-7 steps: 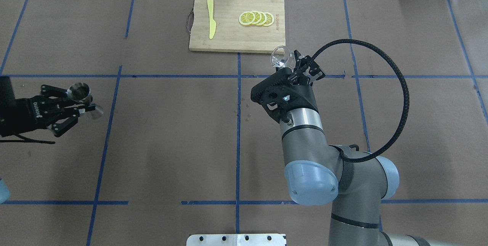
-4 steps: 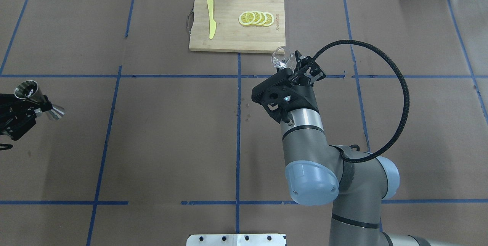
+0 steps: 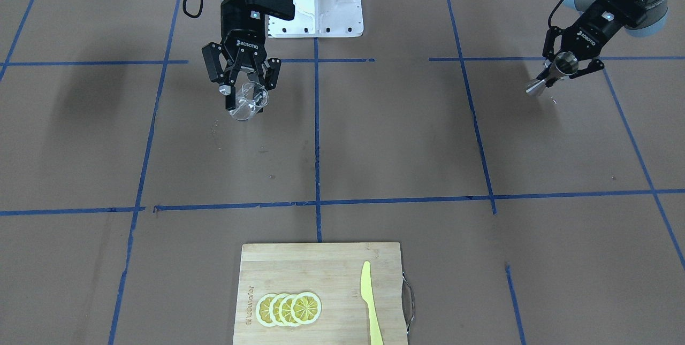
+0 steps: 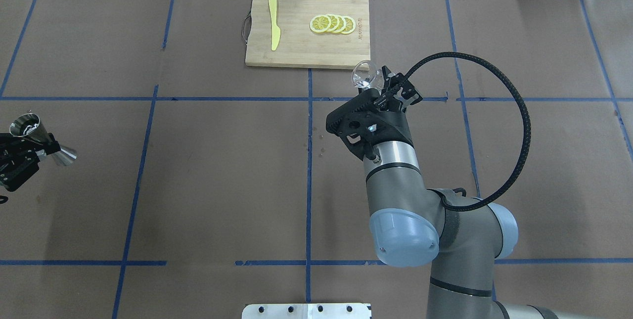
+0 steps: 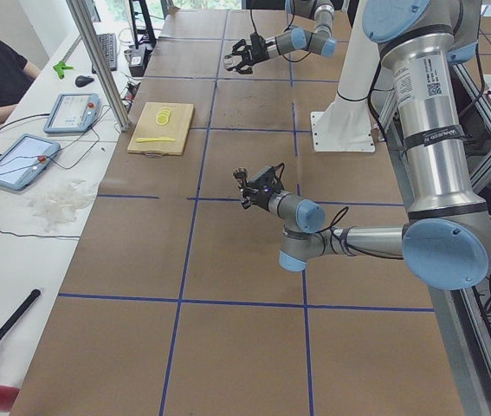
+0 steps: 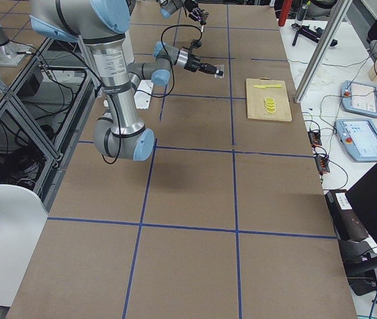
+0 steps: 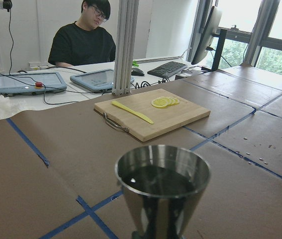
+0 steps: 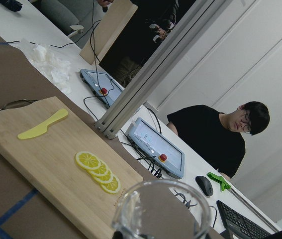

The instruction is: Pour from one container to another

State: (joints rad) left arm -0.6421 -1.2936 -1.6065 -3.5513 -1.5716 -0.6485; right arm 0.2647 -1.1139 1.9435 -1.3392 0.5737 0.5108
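Steel jigger, liquid inside, clamped at waist by L gripper, held aloft at robot's far left. Glass cup pinched in R gripper near centre. Well apart; jigger lies to cup's left.

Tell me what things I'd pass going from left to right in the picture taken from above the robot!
In order: steel jigger → yellow knife → lemon slices → clear glass cup.
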